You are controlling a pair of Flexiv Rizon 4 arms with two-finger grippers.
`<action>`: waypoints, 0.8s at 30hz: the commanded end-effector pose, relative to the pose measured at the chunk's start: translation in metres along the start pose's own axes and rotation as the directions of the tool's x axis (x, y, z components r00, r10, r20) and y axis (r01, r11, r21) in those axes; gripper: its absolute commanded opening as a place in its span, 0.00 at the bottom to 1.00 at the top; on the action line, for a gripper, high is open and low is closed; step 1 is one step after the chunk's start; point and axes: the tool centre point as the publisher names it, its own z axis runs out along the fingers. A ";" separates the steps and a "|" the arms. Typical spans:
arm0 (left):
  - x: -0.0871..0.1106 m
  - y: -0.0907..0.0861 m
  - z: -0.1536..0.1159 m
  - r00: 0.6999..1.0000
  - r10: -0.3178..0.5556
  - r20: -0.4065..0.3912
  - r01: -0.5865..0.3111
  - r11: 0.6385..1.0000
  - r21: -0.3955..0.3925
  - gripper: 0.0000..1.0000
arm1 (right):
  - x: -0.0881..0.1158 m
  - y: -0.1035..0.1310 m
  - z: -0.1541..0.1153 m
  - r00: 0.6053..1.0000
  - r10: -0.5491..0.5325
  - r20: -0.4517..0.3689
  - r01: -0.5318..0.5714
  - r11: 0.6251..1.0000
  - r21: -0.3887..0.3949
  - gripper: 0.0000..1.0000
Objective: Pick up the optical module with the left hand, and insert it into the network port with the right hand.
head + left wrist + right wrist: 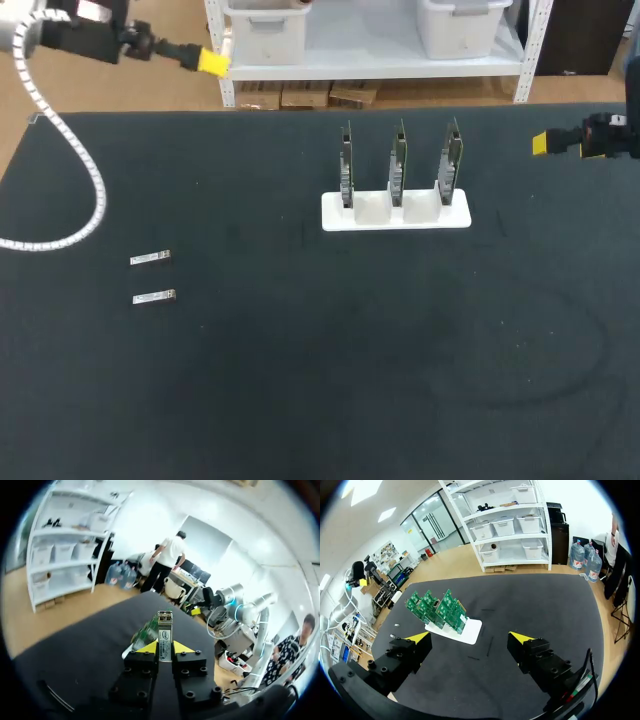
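In the left wrist view my left gripper (165, 649) is shut on a silver optical module (164, 625), which stands up from between the yellow tips. In the head view that gripper (213, 62) is raised beyond the table's far left edge. Two more optical modules (150, 258) (154, 296) lie flat on the left of the table. A white stand (395, 212) holds three upright green network cards (399, 160) at the middle back. My right gripper (545, 143) hangs at the far right, and in its own view it (470, 639) is open and empty, facing the cards (437, 610).
The black table (320, 380) stretches wide in front of the stand. A white coiled cable (85, 170) from my left arm hangs over the table's left corner.
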 end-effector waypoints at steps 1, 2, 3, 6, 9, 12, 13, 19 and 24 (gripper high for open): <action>-0.008 -0.022 0.022 0.938 0.112 0.328 -0.109 0.994 -0.028 0.00 | 0.000 0.000 0.000 1.000 0.000 0.000 0.000 1.000 0.000 1.00; -0.010 -0.025 0.026 0.934 0.127 0.334 -0.122 0.992 -0.034 0.00 | 0.000 0.000 0.000 1.000 0.000 0.000 0.000 1.000 0.000 1.00; -0.011 -0.028 0.031 0.932 0.139 0.335 -0.138 0.990 -0.028 0.00 | 0.000 0.000 0.000 1.000 0.000 0.000 0.000 1.000 0.000 1.00; -0.015 -0.034 0.046 0.937 0.114 0.331 -0.130 0.991 0.026 0.00 | 0.000 0.000 0.000 1.000 0.000 0.000 0.000 1.000 0.000 1.00; -0.018 -0.042 0.058 0.931 0.160 0.329 -0.180 0.983 0.031 0.00 | 0.000 0.000 0.000 1.000 0.000 0.000 0.000 1.000 0.000 1.00; -0.021 -0.047 0.064 0.926 0.166 0.340 -0.189 0.981 0.034 0.00 | 0.000 0.000 0.000 1.000 0.000 0.000 0.000 1.000 0.000 1.00; -0.021 -0.047 0.065 0.924 0.167 0.343 -0.187 0.982 0.025 0.00 | 0.000 0.000 0.000 1.000 0.000 0.000 0.000 1.000 0.000 1.00; -0.021 -0.047 0.065 0.924 0.167 0.343 -0.187 0.982 0.025 0.00 | 0.000 0.000 0.000 1.000 0.000 0.000 0.000 1.000 0.000 1.00; -0.021 -0.047 0.065 0.924 0.167 0.343 -0.187 0.982 0.025 0.00 | 0.000 0.000 0.000 1.000 0.000 0.000 0.000 1.000 0.000 1.00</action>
